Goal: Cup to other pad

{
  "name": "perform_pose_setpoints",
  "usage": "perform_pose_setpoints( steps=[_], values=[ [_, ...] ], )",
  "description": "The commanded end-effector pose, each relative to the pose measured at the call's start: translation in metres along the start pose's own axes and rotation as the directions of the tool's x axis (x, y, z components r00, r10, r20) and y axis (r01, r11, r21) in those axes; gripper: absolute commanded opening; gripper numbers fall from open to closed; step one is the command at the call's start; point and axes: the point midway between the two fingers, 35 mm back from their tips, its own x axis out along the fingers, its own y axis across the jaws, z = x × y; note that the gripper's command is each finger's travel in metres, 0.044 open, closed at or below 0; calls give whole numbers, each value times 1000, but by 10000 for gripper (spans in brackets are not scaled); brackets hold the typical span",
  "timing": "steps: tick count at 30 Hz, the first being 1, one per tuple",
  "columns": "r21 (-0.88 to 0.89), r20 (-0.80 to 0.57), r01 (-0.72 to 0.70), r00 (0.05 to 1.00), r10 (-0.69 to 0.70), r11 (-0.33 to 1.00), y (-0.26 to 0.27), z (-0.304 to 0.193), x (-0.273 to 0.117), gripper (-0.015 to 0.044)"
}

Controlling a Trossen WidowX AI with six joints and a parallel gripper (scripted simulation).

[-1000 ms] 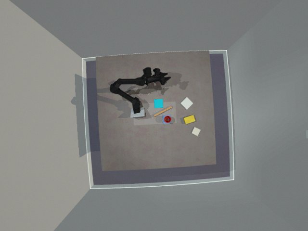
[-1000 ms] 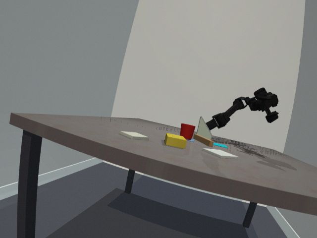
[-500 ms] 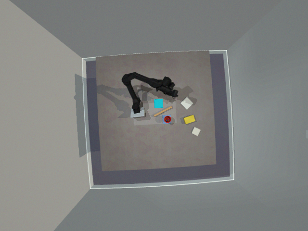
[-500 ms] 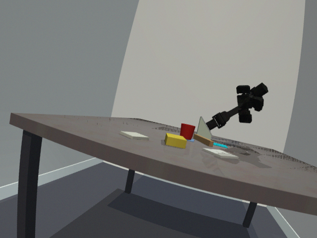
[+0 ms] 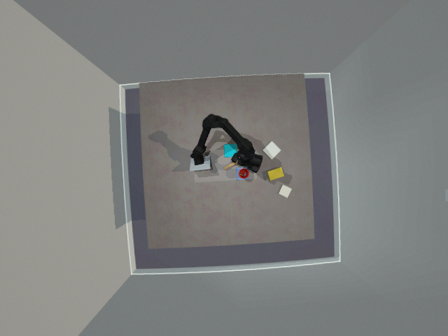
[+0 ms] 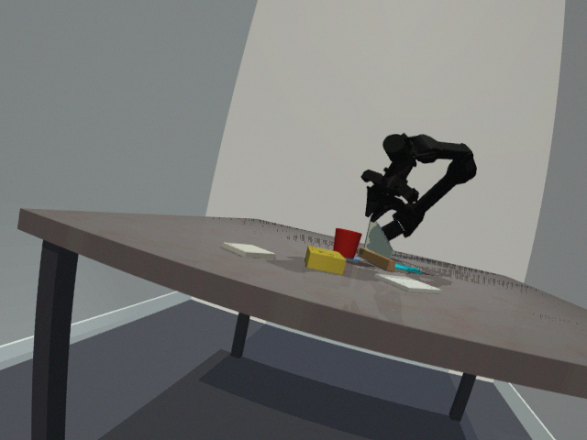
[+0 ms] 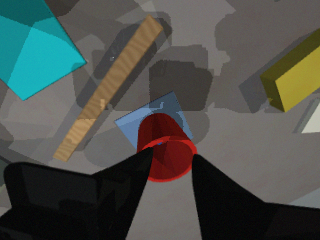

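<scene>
The red cup (image 5: 241,176) (image 6: 347,242) (image 7: 155,127) stands upright on the blue pad (image 6: 352,259) (image 7: 170,106). No marbles show inside it. The other pad, cyan (image 5: 230,150) (image 6: 407,268) (image 7: 35,65), bears nothing. My gripper (image 6: 371,215) (image 7: 172,156) is partly open and empty, tilted downward. It is above the cup and off to one side in the exterior view. In the wrist view the cup's rim shows beyond and between the fingertips. The fingers are not around the cup; the arm hides them in the top view.
A wooden bar (image 5: 229,166) (image 6: 376,258) (image 7: 110,87) lies between the pads. A yellow block (image 5: 275,173) (image 6: 325,260) (image 7: 295,75) and two white flat pieces (image 5: 271,150) (image 5: 285,191) lie beyond the cup, away from the arm's base. A pale panel (image 6: 379,239) stands near the base.
</scene>
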Motion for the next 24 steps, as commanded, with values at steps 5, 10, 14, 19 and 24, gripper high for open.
perform_pose_setpoints(
  steps=[5, 10, 14, 19, 24],
  values=[
    [-66, 191, -286, 937, 293, 956, 15, -52, 21, 148],
    [-66, 191, -286, 937, 293, 956, 15, -52, 21, 148],
    [-66, 191, -286, 937, 293, 956, 15, -53, 23, 148],
    [-66, 190, -286, 937, 293, 956, 16, -51, 30, 148],
    [-66, 190, -285, 937, 293, 956, 18, -50, 38, 148]
  ],
)
